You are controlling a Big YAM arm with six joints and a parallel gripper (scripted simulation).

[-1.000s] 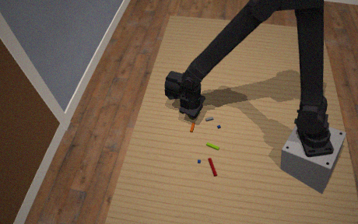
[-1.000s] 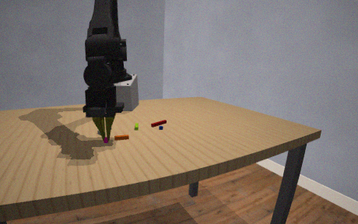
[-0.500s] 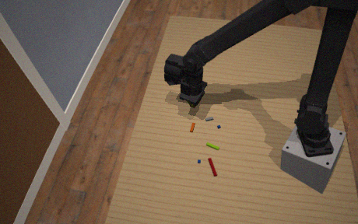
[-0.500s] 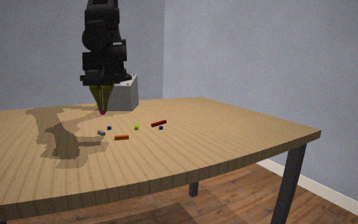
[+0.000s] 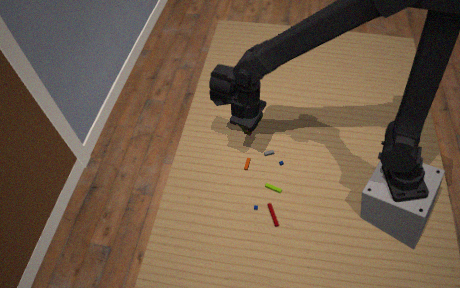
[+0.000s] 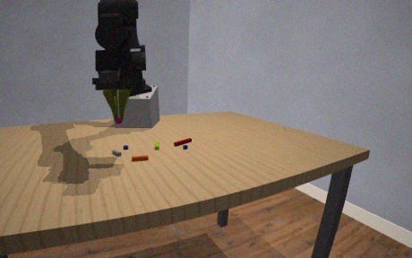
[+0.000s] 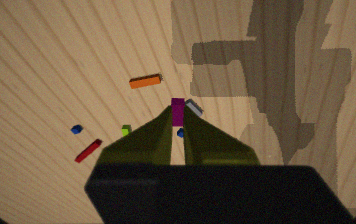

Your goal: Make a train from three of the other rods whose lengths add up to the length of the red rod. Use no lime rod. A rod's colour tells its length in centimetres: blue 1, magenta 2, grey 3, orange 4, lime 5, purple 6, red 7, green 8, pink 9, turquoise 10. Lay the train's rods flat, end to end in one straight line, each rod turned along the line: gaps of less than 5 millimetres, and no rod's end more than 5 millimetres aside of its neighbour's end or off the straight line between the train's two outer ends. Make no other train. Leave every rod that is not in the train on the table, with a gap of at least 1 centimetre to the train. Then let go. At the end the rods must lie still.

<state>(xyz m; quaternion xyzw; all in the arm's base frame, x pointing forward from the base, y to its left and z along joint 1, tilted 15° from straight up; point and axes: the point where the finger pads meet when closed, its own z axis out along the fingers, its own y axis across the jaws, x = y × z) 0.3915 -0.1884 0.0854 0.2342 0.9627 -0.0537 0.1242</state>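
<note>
Train joins are all remaining: the end effector [image 5: 248, 132] [image 6: 118, 120] [image 7: 177, 112] is gripping the magenta rod [image 6: 118, 121] [image 7: 178, 113], while the orange rod [image 5: 247, 164] [image 6: 140, 158] [image 7: 145, 81] and nearer blue rod [image 5: 281, 163] [image 6: 125, 147] [image 7: 180, 133] are lying apart.

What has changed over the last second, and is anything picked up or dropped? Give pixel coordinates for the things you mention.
The gripper [image 5: 248, 133] [image 6: 117, 118] [image 7: 177, 112] has risen well clear of the table [image 5: 210, 240] [image 6: 269, 148] [image 7: 40, 65], carrying the magenta rod [image 6: 118, 121] [image 7: 178, 113] up with it. The rod was already in its fingers; nothing was newly grasped or let go. The orange [image 5: 247, 164] [image 6: 140, 158] [image 7: 145, 81], lime [image 5: 273, 188] [image 6: 157, 145] [image 7: 126, 131] and red [image 5: 273, 214] [image 6: 183, 141] [image 7: 88, 151] rods stayed put.
</note>
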